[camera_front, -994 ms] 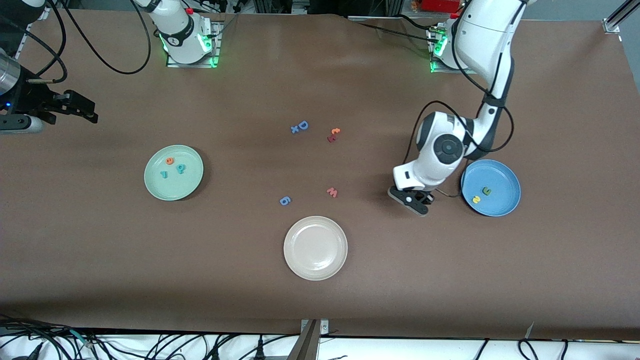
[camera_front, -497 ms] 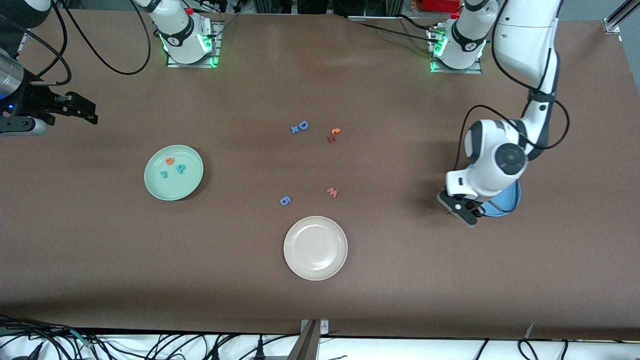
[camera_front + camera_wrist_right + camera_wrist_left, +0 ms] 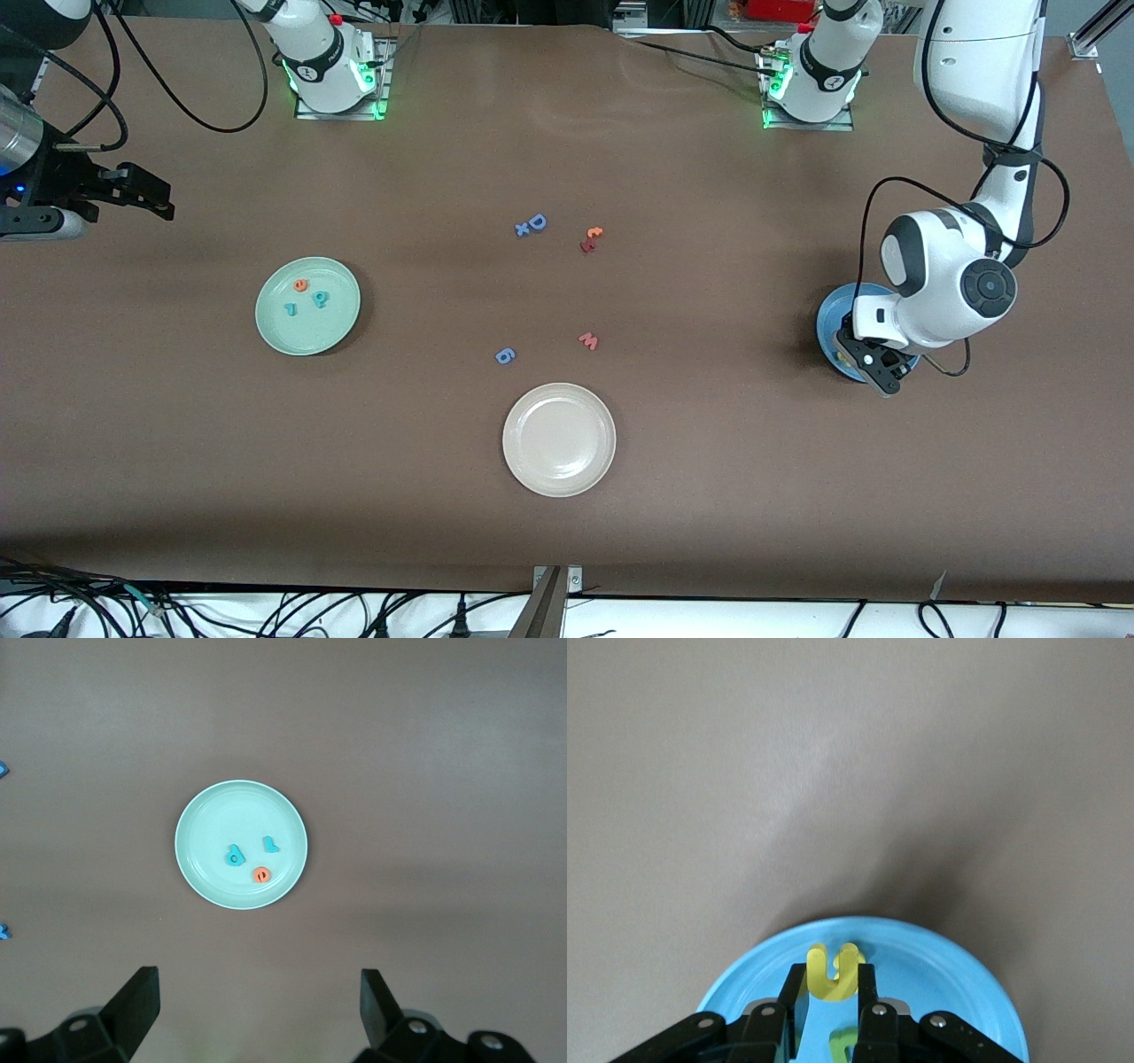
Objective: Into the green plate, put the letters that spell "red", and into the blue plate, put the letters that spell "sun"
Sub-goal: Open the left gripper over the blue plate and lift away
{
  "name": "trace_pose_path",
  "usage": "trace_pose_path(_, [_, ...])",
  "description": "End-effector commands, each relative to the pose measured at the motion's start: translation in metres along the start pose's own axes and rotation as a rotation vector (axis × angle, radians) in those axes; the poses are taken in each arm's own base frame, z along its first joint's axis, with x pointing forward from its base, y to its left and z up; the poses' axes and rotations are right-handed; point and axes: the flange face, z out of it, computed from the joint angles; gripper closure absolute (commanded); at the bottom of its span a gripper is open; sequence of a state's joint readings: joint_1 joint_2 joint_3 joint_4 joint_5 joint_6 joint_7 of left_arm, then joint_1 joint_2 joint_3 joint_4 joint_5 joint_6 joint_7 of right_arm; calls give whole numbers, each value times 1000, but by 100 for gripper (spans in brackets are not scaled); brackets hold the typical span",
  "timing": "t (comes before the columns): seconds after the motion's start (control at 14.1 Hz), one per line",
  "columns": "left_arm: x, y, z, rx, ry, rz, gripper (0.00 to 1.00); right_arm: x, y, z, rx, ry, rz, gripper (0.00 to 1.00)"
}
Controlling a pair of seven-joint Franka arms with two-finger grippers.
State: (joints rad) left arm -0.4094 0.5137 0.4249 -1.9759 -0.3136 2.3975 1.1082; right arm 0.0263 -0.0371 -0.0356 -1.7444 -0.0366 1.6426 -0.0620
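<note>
The right gripper waits over the tabletop's edge, jaws apart. The green plate holds teal "r", teal "d" and orange "e". The left gripper, over the blue plate, is clamped on the yellow "u".

Brown tabletop. Directly on it: green plate toward right arm's end, blue plate toward left arm's end, cream plate nearest the front camera. Loose mid-table: blue "D", orange "t", pinkish "w", blue "6".
</note>
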Motion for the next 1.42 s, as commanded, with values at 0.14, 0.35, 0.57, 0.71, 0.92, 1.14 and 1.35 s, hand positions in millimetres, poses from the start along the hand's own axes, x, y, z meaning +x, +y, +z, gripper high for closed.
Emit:
trace_pose_path(0.14, [-30, 4, 9, -45, -3, -6, 57, 0, -2, -6, 8, -1, -8, 0])
trace_pose_path(0.35, [-32, 3, 9, -44, -3, -11, 0, 0, -2, -5, 9, -4, -6, 0])
trace_pose_path(0.57, [-26, 0, -9, -24, 26, -21, 0, -1, -2, -6, 10, -4, -7, 0])
trace_pose_path(0.71, [-19, 1, -38, -4, 72, -50, 0, 0, -6, -6, 8, -2, -11, 0])
trace_pose_path(0.92, [1, 12, -75, -12, 118, -138, 0, 0, -14, -9, 4, 6, -21, 0])
trace_pose_path(1.14, [1, 20, -111, -49, 147, -275, 0, 0, -15, -11, 2, 14, -24, 0])
trace_pose_path(1.35, [15, 42, -160, 18, 138, -332, 0, -3, -13, -16, 4, 12, -25, 0])
